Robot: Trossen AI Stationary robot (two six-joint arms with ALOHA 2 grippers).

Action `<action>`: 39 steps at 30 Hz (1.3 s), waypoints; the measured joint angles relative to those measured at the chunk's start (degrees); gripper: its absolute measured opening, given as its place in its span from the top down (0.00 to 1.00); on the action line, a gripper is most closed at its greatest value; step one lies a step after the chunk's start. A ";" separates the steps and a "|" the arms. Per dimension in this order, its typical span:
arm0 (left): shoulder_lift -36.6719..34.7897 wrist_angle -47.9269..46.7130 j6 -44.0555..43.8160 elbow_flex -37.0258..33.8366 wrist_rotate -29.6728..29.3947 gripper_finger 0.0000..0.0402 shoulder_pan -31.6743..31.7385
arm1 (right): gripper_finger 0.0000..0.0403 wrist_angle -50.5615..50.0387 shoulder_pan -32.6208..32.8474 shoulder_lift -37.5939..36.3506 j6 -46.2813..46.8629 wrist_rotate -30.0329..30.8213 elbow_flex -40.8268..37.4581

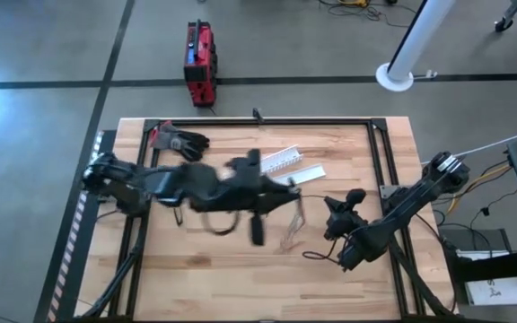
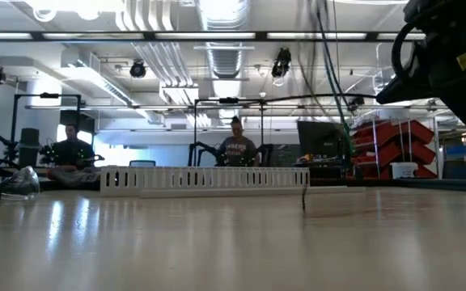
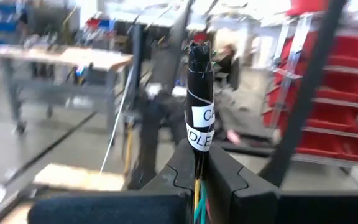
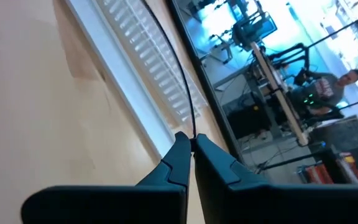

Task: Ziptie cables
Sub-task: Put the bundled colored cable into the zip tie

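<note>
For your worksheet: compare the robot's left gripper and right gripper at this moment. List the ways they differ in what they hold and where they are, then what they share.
The left gripper clamps a bundle of cables wrapped in black tape with a white label; the right gripper pinches only a single thin dark strand. In the high view the left gripper reaches to mid-table, while the right gripper sits farther right. Both are shut on something thin.

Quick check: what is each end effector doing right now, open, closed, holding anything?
Left end effector: closed on the cables.
Right end effector: closed on a thin dark strand, likely a ziptie.
</note>
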 joint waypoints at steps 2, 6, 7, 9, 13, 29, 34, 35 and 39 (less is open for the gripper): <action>1.76 -0.19 -2.72 -0.03 0.01 1.00 2.29 | 1.00 -0.03 0.02 -1.02 -0.76 0.12 -1.52; 4.30 -0.01 -6.85 -0.05 -0.03 1.00 5.49 | 1.00 -0.09 0.72 -2.01 -1.33 0.60 -3.92; 4.86 0.13 -7.92 -0.05 -0.01 1.00 6.09 | 1.00 -0.11 1.06 -2.07 -1.70 0.59 -4.34; 5.80 -0.03 -9.94 -0.05 0.06 1.00 7.05 | 1.00 -0.06 1.82 -2.07 -2.81 0.52 -5.01; 6.08 0.13 -13.53 -0.10 0.23 1.00 9.02 | 1.00 -0.13 2.91 -1.94 -3.83 0.30 -5.64; -2.84 -4.92 -3.71 -0.07 0.03 1.00 12.41 | 1.00 -0.02 -1.25 -1.98 -1.42 0.79 -5.70; -3.01 -2.16 -0.76 -0.10 5.40 1.00 12.69 | 1.00 0.15 -3.59 -1.98 0.78 0.50 -5.47; -3.01 -1.82 -0.85 -0.10 7.13 1.00 12.66 | 1.00 0.17 -3.86 -1.98 0.84 0.39 -5.31; -2.90 -1.54 -2.58 -0.35 13.40 1.00 10.43 | 1.00 0.15 -4.09 -1.98 0.57 0.18 -4.75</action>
